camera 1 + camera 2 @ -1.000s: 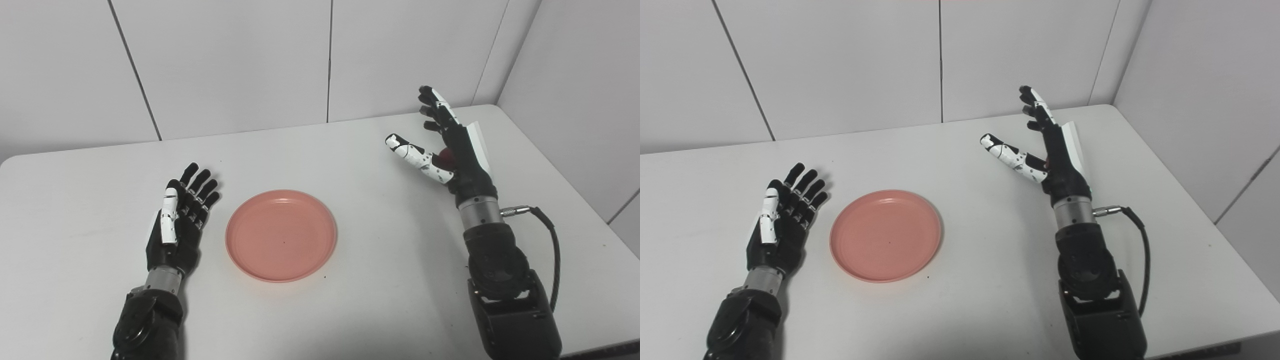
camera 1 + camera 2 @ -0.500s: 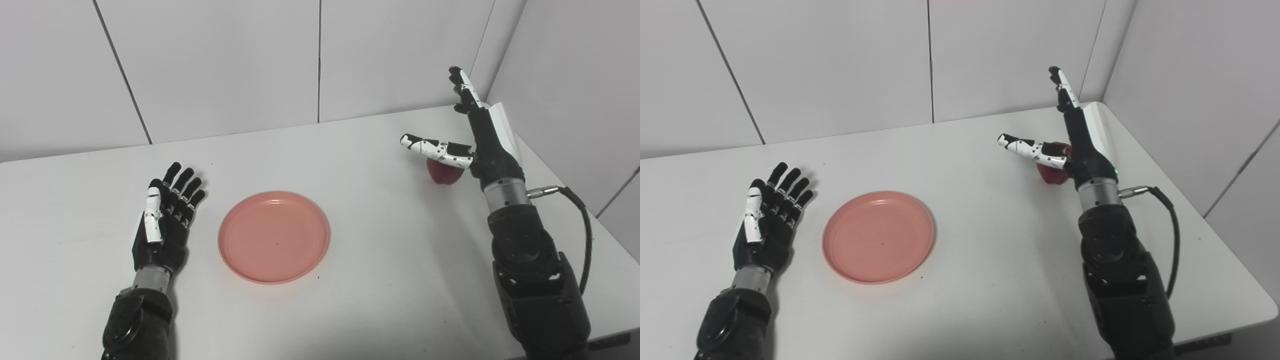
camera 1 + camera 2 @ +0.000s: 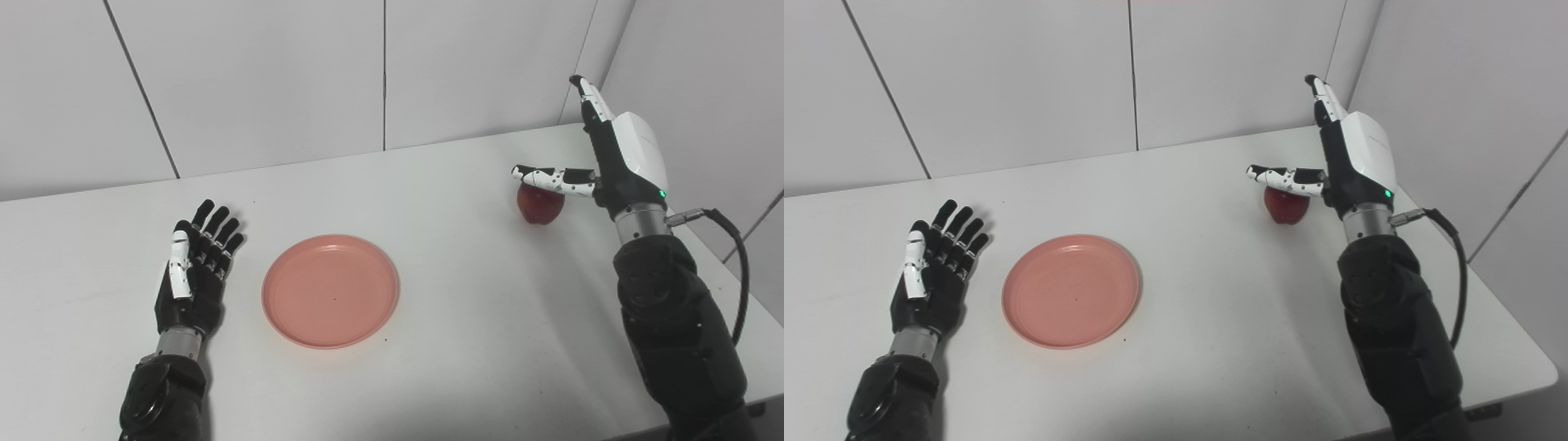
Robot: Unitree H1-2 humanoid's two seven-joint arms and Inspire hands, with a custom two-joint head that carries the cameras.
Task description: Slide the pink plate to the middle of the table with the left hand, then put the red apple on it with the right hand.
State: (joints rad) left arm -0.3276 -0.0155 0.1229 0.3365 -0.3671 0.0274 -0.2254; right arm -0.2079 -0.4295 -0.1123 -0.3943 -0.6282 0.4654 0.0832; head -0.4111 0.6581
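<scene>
White table (image 3: 465,318), grey walls: I see the pink plate (image 3: 331,290) mid-table; my left hand (image 3: 195,272) lies spread, empty; my right hand (image 3: 606,162), fingers splayed, thumb above the red apple (image 3: 540,204).

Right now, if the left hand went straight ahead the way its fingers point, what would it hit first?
Nothing on the table, it seems. The left hand points toward the back wall, passing left of the pink plate. Only bare table lies ahead; depth is unclear.

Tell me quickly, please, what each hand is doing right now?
Left hand: open, holding nothing, beside the plate.
Right hand: open, thumb over the apple, not gripping it.
</scene>
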